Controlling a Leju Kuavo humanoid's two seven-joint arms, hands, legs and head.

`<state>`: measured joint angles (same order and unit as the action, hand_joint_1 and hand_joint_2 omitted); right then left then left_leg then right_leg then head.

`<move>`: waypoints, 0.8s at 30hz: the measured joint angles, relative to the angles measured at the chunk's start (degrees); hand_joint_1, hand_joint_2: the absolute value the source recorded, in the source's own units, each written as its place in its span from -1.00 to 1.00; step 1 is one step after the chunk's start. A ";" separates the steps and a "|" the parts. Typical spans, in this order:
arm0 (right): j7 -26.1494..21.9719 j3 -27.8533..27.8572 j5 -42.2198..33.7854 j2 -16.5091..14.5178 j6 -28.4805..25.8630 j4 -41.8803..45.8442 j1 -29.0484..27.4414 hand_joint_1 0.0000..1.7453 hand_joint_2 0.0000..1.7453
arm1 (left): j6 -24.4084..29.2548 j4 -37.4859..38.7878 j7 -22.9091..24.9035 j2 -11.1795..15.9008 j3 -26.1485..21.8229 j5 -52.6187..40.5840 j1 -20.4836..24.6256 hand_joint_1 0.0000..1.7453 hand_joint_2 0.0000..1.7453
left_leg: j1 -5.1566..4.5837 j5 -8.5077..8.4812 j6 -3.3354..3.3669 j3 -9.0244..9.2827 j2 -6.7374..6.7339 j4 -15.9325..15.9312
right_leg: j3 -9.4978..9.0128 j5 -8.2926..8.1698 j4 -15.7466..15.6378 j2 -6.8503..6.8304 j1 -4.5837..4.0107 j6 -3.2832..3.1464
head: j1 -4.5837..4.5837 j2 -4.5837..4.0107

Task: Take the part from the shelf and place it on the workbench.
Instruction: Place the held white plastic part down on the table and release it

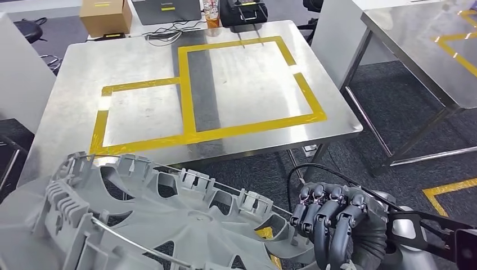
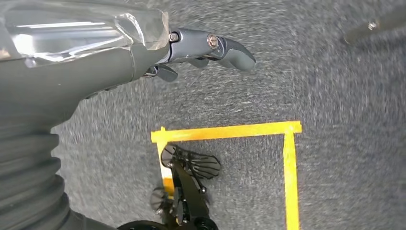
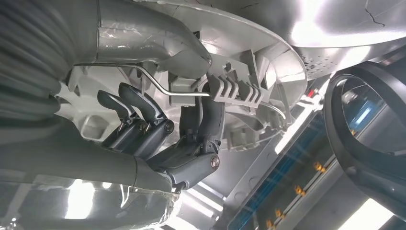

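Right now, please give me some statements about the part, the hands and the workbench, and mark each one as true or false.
1. The right hand holds the grey part at its rim. True.
2. The part already lies inside the yellow tape on the workbench. False: it is in front of the bench, held up.
3. The left hand grips the part. False: it holds nothing, above the carpet.
4. A cardboard box stands beyond the workbench's far edge. True.
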<state>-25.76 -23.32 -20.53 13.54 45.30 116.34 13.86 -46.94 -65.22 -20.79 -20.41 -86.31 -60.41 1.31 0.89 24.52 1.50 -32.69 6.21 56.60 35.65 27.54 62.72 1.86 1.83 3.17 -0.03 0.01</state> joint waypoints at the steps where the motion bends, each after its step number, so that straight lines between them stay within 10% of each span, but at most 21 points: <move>1: 0.02 -0.09 -0.11 0.04 0.01 0.00 0.03 0.98 1.00 | -0.01 -0.01 0.56 -0.01 0.00 0.62 0.00 -1.00 1.00 | 0.02 0.28 -0.42 -0.23 0.72 0.42 | -1.37 -1.23 -3.06 0.84 0.21 -0.01 | 0.05 0.00; 5: 0.12 -0.48 -0.60 0.03 0.04 0.00 0.53 0.98 1.00 | 0.02 -0.02 2.20 -0.03 -0.04 2.39 -0.34 -1.00 1.00 | 0.29 0.73 -1.74 -1.28 1.61 1.04 | -2.29 -1.83 -4.84 0.20 0.04 -1.73 | 0.06 0.01; 9: 0.49 -0.83 -1.19 -0.08 -0.03 -0.01 0.83 0.98 1.00 | -0.01 -0.03 3.08 0.01 -0.02 3.67 -0.19 -1.00 1.00 | 0.15 5.60 -2.49 -6.22 -5.10 11.12 | -2.88 -1.40 -5.00 -1.84 -0.20 -3.25 | -0.50 0.02; 12: 0.59 -1.06 -2.25 -0.14 -0.16 -0.02 0.84 0.98 1.00 | -0.32 -0.02 3.91 -0.03 0.00 4.65 -0.19 -1.00 1.00 | 0.29 7.02 -2.45 -10.25 -5.90 17.98 | -3.06 -1.07 -4.98 -3.05 -0.65 -3.59 | -0.52 0.01; 17: 0.82 -1.17 -3.33 -0.70 -0.26 -0.02 1.18 0.98 1.00 | -0.67 -0.16 4.73 0.13 -0.02 5.86 -0.12 -1.00 1.00 | -0.51 0.08 -0.82 -2.62 -6.89 2.40 | -3.79 -0.53 -5.07 -3.69 -1.20 -3.24 | -0.51 0.00; 21: 1.32 -1.16 -3.50 -1.13 -0.35 0.00 1.51 0.98 1.00 | -0.94 -0.42 4.88 0.21 -0.02 6.15 -0.15 -1.00 1.00 | -0.61 -0.15 -0.04 -1.50 -6.48 0.55 | -3.79 -0.11 -4.97 -3.85 -1.25 -2.22 | -0.51 0.01; 24: 1.72 -1.14 -3.67 -1.23 -0.43 0.01 1.72 0.98 1.00 | -1.64 -0.50 5.01 0.14 -0.02 6.28 -0.01 -1.00 1.00 | -0.35 -0.70 0.53 -0.35 -5.95 -0.67 | -0.08 3.08 2.59 -2.74 -1.22 -2.40 | -0.25 -0.01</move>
<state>-24.04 -24.46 -24.21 12.31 44.88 116.35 15.57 -48.59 -65.72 -15.78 -20.28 -86.33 -54.13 1.29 0.54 23.82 2.03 -33.04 0.25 55.94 35.57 30.62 65.31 -0.88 0.61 0.77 -0.28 0.00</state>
